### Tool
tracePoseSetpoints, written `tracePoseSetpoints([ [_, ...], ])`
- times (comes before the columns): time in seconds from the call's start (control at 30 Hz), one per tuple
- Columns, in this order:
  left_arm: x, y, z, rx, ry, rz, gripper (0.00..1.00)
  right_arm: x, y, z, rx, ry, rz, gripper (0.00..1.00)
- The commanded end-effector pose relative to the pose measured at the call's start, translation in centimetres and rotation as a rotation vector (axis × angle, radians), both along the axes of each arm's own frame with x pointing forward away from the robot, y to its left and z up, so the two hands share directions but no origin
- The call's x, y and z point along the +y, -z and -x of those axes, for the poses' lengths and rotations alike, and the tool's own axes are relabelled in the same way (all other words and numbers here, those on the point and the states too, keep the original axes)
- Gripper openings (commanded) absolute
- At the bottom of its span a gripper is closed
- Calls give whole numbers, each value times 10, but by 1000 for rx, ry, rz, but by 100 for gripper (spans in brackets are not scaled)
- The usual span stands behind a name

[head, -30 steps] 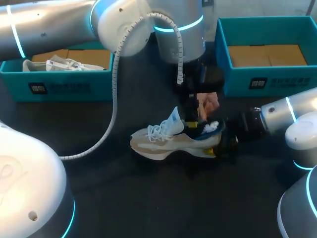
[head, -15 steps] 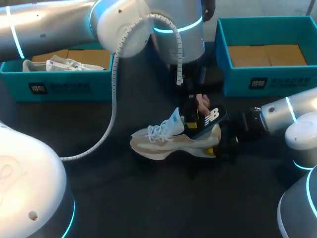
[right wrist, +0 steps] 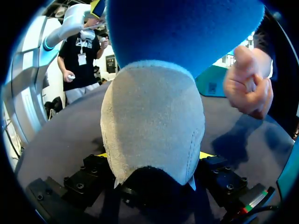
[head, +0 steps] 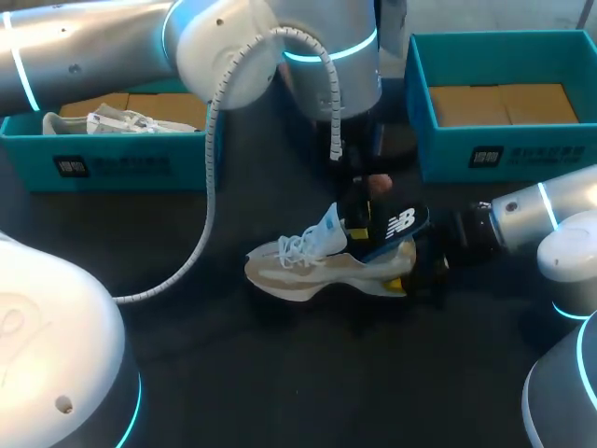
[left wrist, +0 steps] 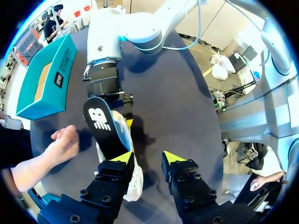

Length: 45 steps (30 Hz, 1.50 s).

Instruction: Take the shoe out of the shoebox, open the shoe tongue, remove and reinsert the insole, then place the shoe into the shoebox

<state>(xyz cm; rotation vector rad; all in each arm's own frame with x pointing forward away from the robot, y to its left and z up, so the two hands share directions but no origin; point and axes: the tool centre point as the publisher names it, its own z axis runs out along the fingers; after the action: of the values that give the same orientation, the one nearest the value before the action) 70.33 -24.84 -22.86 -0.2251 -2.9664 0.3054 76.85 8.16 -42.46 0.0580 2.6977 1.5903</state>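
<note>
The shoe lies on its sole near the middle of the dark surface, toe toward the left edge and heel toward the right. It is well apart from the two teal shoeboxes along the far edge: the left shoebox at the far left corner, with a second shoe inside, and the right shoebox at the far right corner. A broad band of bare surface runs between the shoe and the near edge. Another lies between the shoe and the left shoebox, crossed by the white ribbed hose that hangs from the left arm. That arm comes in from the far left and bends down over the shoe's opening. The left gripper hangs above the shoe, its fingers apart, one tip just beside the lower end of the insole. The insole stands tilted up out of the heel, dark on its face with a white logo. The right arm reaches in low from the right edge, and the right gripper is clamped on the heel, one finger on each side. A person's hand, loosely closed, hovers just beyond the insole on its far side. Each shoebox bears a white mark on its front wall, too small to read.
</note>
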Motion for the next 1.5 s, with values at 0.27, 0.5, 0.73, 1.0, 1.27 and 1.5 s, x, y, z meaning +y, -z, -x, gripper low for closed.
tracePoseSetpoints([
  [0.27,-10,19,-3,-92,-88,34,44,1,0,0,1,1,4,0],
  [0.5,-15,35,-10,-183,-197,99,45,1,0,0,1,1,4,0],
  [0.73,-14,41,-8,-220,-211,69,53,1,0,0,1,1,4,0],
  [1.0,-16,46,-12,-221,-254,79,50,1,0,0,1,1,4,0],
  [1.27,-29,56,-24,-230,-315,112,54,1,0,0,1,1,4,0],
  [1.5,-34,76,-30,-242,-355,145,60,1,0,0,1,1,4,0],
])
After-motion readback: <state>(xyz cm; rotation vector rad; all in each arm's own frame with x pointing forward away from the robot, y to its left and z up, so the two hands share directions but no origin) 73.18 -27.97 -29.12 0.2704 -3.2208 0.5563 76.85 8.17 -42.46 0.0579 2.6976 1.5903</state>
